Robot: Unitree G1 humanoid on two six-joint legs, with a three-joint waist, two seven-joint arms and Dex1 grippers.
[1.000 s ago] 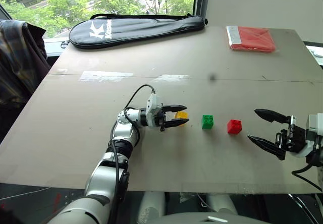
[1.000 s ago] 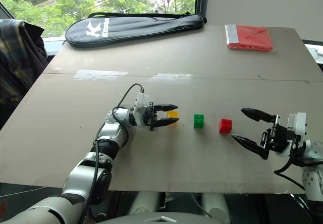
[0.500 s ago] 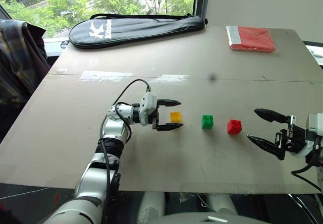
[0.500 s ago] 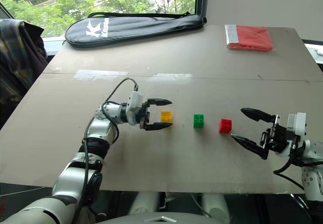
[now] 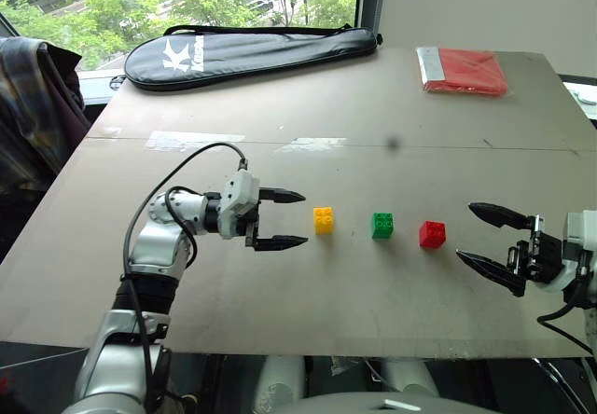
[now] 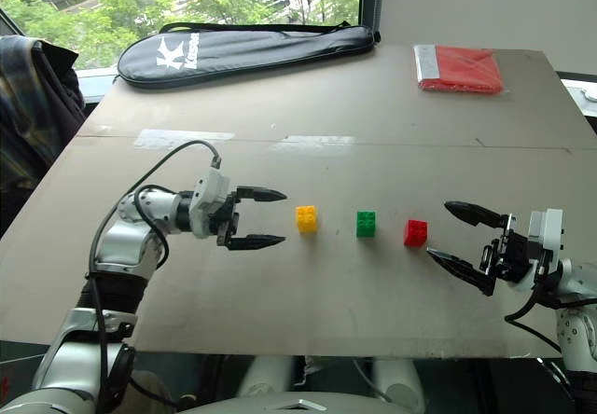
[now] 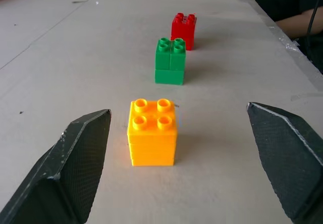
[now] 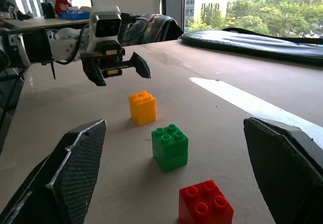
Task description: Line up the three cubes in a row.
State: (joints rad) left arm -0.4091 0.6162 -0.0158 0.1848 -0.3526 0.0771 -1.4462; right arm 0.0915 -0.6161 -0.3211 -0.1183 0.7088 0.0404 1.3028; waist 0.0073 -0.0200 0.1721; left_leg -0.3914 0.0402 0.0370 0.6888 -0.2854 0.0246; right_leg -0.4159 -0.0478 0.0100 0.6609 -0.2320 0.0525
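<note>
Your left gripper (image 5: pixel 284 218) hangs low over the table (image 5: pixel 308 293) with its two fingers spread wide and nothing between them, tips aimed along the surface toward the yellow cube (image 5: pixel 324 220), which sits just ahead of the fingertips and clear of both. That gap reads as a release: the cube rests flat on its base, studs up, square to the others, so nothing needs a grip. Straight on past the yellow one, along the line your fingers point, stands the green cube (image 5: pixel 382 225), and beyond that the red cube (image 5: pixel 433 234), each apart from its neighbour by a similar gap. From the left wrist view the three stack up one behind another almost dead on your pointing axis, which is why I judge the row as good as made; the red one sits a touch off that line, though only slightly. At the far end of the row your right gripper (image 5: pixel 490 237) waits with its fingers likewise parted and empty, near the red cube but not touching, held off so it cannot knock the end piece. Well away from your left gripper, across the table, lie a black racket bag (image 5: pixel 247 52) and a flat red packet (image 5: pixel 464 69), neither part of the job.
</note>
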